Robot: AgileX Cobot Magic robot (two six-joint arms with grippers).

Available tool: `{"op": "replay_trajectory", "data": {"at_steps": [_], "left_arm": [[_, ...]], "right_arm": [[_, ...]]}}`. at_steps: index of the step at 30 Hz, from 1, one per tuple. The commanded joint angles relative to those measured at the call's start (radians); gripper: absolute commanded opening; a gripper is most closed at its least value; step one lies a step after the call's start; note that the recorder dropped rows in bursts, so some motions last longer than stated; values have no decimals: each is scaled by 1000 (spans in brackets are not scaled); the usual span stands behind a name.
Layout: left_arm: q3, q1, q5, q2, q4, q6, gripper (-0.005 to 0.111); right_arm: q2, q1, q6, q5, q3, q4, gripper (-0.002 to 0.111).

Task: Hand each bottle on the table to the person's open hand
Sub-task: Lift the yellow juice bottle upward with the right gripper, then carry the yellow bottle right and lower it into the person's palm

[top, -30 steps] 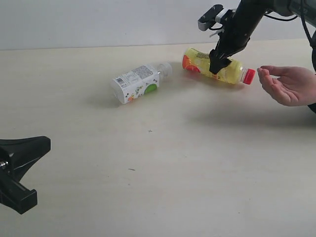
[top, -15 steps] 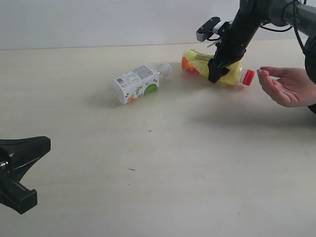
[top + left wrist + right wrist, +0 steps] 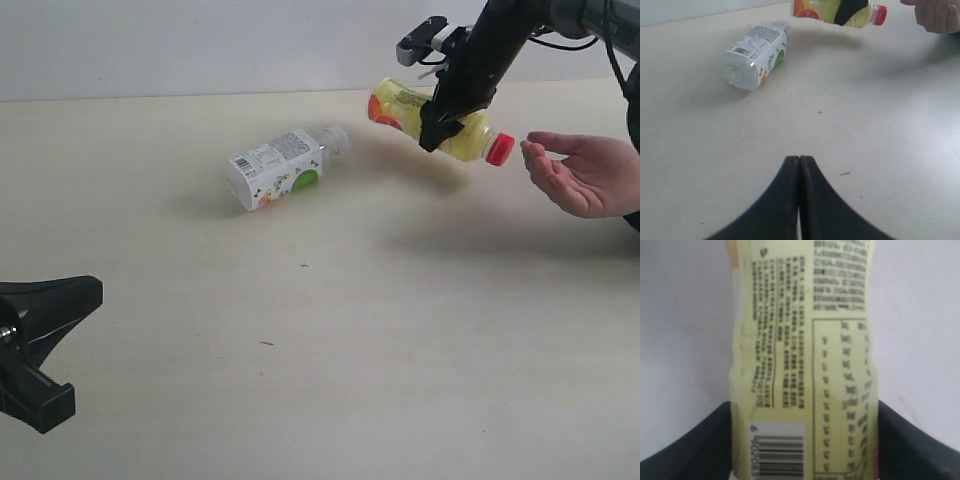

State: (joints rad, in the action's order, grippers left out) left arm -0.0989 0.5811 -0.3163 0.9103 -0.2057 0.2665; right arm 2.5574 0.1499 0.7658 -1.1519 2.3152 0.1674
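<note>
Right tool (image 3: 438, 128) pinched yellow bottle (image 3: 400, 105) above surface (image 3: 380, 330), red cap (image 3: 499, 148) near open hand (image 3: 590, 175), left tool (image 3: 799, 162) pressed together, green-white labelled bottle (image 3: 275, 170) lay flat.

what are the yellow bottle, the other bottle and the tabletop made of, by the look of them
Yellow bottle: likely thin glossy plastic; translucent yellow body, printed film label, red cap.
Other bottle: clear plastic, it seems; see-through base, white printed wrap.
Tabletop: probably matt laminate or wood-look board; pale beige, faint grain.
</note>
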Motion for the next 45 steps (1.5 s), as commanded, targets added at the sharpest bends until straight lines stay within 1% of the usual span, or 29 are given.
{"op": "replay_trajectory", "data": {"at_steps": [1,5,9,12,14,18,21,24,31,33,37,45], "left_arm": [[2,-2,-9,-7,-2,-2,0],[2,-2,-9,-7,-2,-2,0],[2,-2,-9,-7,-2,-2,0],[2,-2,-9,-7,-2,-2,0],[2,-2,-9,-7,-2,-2,0],[2,-2,-9,-7,-2,-2,0],[2,-2,-9,-7,-2,-2,0],[2,-2,-9,-7,-2,-2,0],[2,-2,-9,-7,-2,-2,0],[2,-2,-9,-7,-2,-2,0],[2,-2,-9,-7,-2,-2,0],[2,-2,-9,-7,-2,-2,0]], "right_arm": [[-80,32,-45,-1,7,16,0],[-150,66,-98,4,7,13,0],[-228,95,-207,17,7,-10,0],[-281,94,-383,22,7,-85,0],[-315,94,-483,-5,7,-159,0],[-366,94,-580,-69,7,-275,0],[-394,94,-605,-69,7,-281,0],[-422,94,-660,-69,5,-249,0],[-504,94,-671,-69,-7,-184,0],[-544,94,-671,-69,-43,-195,0],[-638,80,-671,-69,-177,-212,0],[-882,18,-671,-69,-503,-220,0]]}}
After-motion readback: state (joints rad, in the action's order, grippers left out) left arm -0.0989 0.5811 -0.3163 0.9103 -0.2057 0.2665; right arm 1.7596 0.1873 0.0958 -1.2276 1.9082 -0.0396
